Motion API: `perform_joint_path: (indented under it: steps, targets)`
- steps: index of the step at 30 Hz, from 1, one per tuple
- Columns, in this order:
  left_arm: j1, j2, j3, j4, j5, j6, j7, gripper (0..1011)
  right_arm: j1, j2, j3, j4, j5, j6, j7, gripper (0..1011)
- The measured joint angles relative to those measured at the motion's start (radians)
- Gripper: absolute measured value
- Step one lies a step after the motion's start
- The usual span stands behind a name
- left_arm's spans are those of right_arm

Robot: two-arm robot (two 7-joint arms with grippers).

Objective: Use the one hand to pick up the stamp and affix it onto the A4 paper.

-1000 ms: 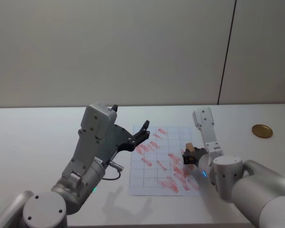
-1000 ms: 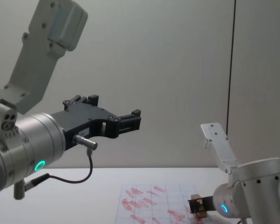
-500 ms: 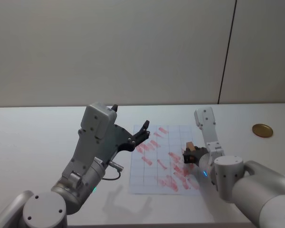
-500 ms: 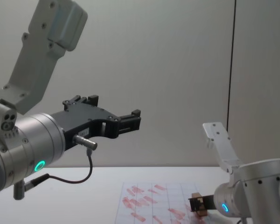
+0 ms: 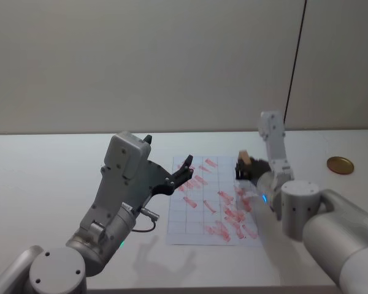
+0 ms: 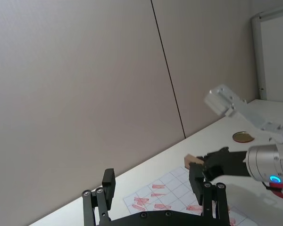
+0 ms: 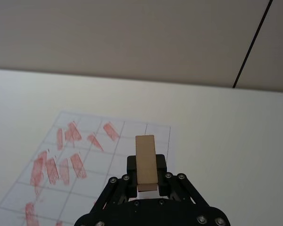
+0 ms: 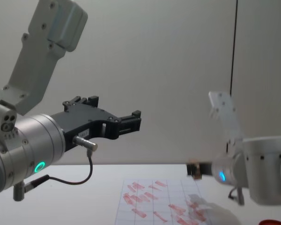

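Two things I need from you: which step are you on, and where's the block?

Me: The carrying step, I'd say. My right gripper has its black fingers clamped on the small light tan wooden stamp, with one end poking out past them. It hangs in the air, off the white table, roughly over the far right corner of the white gridded A4 paper with its many red marks.

Desk: And the other arm?

Me: My left gripper is held high over the sheet's left side, fingers spread, gripping nothing. I judge it idle.

Desk: Next move?

Me: I reckon I bring the stamp outward to the right, past the sheet, then set it down and let go.
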Motion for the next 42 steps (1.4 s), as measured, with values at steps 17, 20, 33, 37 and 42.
perform_joint_path:
  steps: [17, 20, 33, 37, 42]
  targets:
    - [0.0, 0.0, 0.0, 0.0, 0.0, 0.0, 0.0, 993, -0.247, 0.078, 0.042, -0.601, 0.019, 0.23, -0.016, 220]
    - [0.0, 0.0, 0.0, 0.0, 0.0, 0.0, 0.0, 993, -0.281, 0.092, 0.05, -0.665, 0.018, 0.27, -0.02, 219]
    - [0.0, 0.0, 0.0, 0.0, 0.0, 0.0, 0.0, 993, -0.426, 0.155, 0.091, -0.862, 0.003, 0.404, -0.029, 219]
    - [0.0, 0.0, 0.0, 0.0, 0.0, 0.0, 0.0, 993, -0.459, 0.17, 0.103, -0.894, 0.001, 0.438, -0.031, 219]
    - [0.0, 0.0, 0.0, 0.0, 0.0, 0.0, 0.0, 993, -0.496, 0.188, 0.117, -0.924, -0.001, 0.479, -0.033, 219]
